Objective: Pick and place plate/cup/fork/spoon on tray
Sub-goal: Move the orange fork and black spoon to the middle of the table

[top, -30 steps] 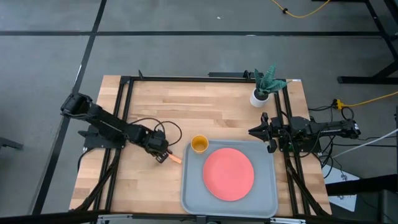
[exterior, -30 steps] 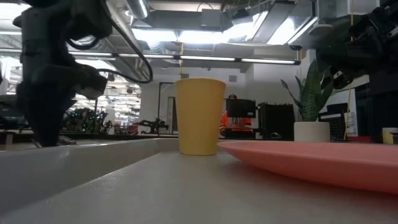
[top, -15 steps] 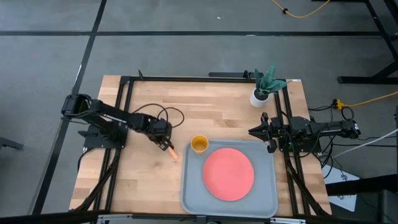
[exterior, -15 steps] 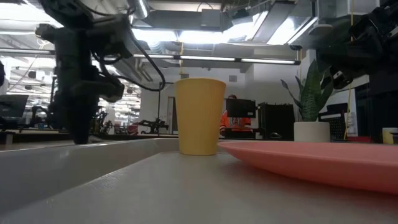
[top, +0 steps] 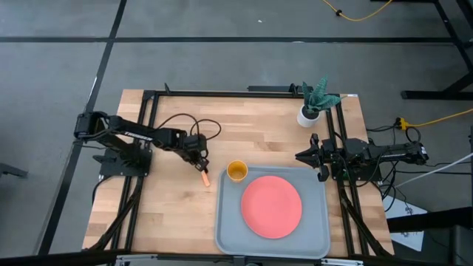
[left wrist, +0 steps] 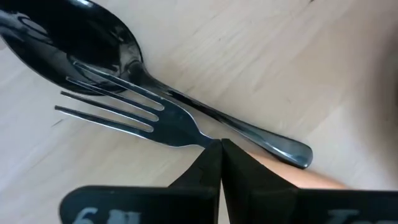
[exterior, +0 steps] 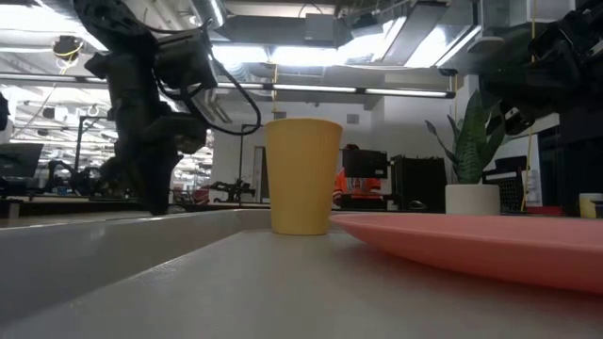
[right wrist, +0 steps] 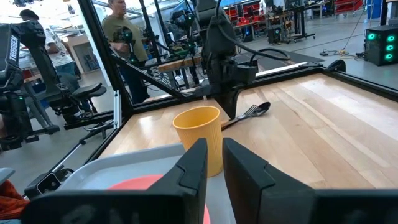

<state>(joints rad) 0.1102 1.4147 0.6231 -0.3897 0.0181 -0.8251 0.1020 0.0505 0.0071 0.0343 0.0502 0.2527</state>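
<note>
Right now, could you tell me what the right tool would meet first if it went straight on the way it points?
Most likely the left arm, across the table from the right tool; exact depth is unclear.

Premises present as a robotics lab or workshop: wooden table (top: pixel 251 133) in black metal framing, grey concrete floor (top: pixel 222 44) with yellow cable (top: pixel 362 15), ceiling strip lights (exterior: pixel 311 89), apparently equipment racks behind a standing person (right wrist: pixel 121 31).
</note>
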